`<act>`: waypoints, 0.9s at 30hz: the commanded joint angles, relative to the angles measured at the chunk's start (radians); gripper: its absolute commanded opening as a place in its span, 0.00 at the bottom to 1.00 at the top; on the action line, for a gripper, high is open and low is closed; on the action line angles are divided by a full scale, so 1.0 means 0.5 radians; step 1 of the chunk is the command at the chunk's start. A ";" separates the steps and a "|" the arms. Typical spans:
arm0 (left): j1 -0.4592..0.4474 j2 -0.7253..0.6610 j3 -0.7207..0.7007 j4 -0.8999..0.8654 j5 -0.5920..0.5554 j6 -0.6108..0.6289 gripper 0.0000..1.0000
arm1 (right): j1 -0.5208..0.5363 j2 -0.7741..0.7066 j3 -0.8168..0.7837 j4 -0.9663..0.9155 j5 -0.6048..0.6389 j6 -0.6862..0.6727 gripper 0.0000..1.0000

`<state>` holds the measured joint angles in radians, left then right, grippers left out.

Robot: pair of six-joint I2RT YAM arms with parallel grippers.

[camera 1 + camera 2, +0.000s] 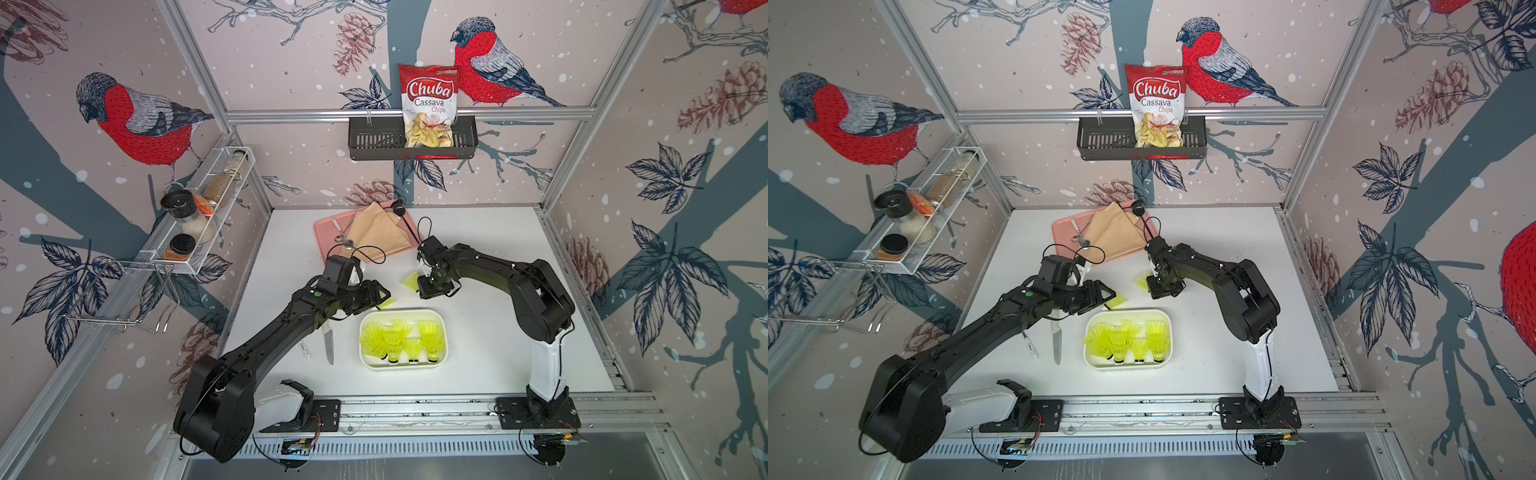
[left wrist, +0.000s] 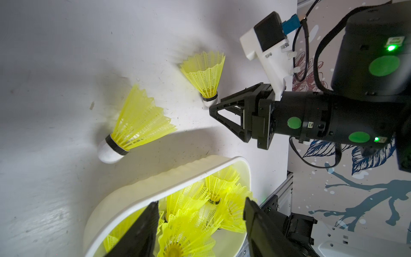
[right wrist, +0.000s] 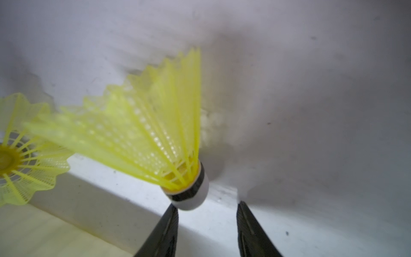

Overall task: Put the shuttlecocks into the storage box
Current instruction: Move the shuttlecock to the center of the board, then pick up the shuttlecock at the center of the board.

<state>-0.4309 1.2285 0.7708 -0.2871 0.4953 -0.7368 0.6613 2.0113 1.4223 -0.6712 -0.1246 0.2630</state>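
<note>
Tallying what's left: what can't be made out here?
- Number of shuttlecocks in the storage box: skirts overlap in both top views; left fingers and edge cut the left wrist view.
- Loose shuttlecock: mostly under the left arm, top views.
- Second shuttlecock: blurred, right wrist view.

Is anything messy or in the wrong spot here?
Yes. A near shuttlecock and a far shuttlecock are on the table, outside the storage box that holds the other shuttlecocks. A knife lies beside the box, odd among toys.
</note>
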 commanded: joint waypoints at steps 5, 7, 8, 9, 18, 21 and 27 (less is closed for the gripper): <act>-0.016 0.028 0.033 0.132 0.047 -0.036 0.64 | -0.028 0.000 0.024 0.072 0.068 0.050 0.48; -0.019 0.038 0.041 0.132 0.049 -0.033 0.64 | -0.026 0.032 0.058 0.069 0.076 0.029 0.52; -0.021 0.041 0.045 0.132 0.049 -0.033 0.64 | -0.030 0.052 0.074 0.072 0.089 0.024 0.52; -0.022 0.043 0.048 0.130 0.052 -0.033 0.64 | -0.035 0.070 0.097 0.072 0.100 0.022 0.53; -0.050 0.058 0.076 0.149 0.049 -0.050 0.64 | -0.087 0.234 0.349 -0.067 0.271 0.077 0.51; -0.078 0.068 0.087 0.177 0.047 -0.071 0.64 | -0.083 0.221 0.328 -0.063 0.260 0.105 0.50; -0.136 0.088 0.089 0.224 0.047 -0.110 0.64 | -0.074 0.152 0.212 -0.011 0.263 0.169 0.50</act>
<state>-0.4904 1.2678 0.8066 -0.2253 0.5163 -0.7818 0.6228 2.1056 1.5444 -0.6827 -0.0067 0.3168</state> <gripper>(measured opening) 0.636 0.497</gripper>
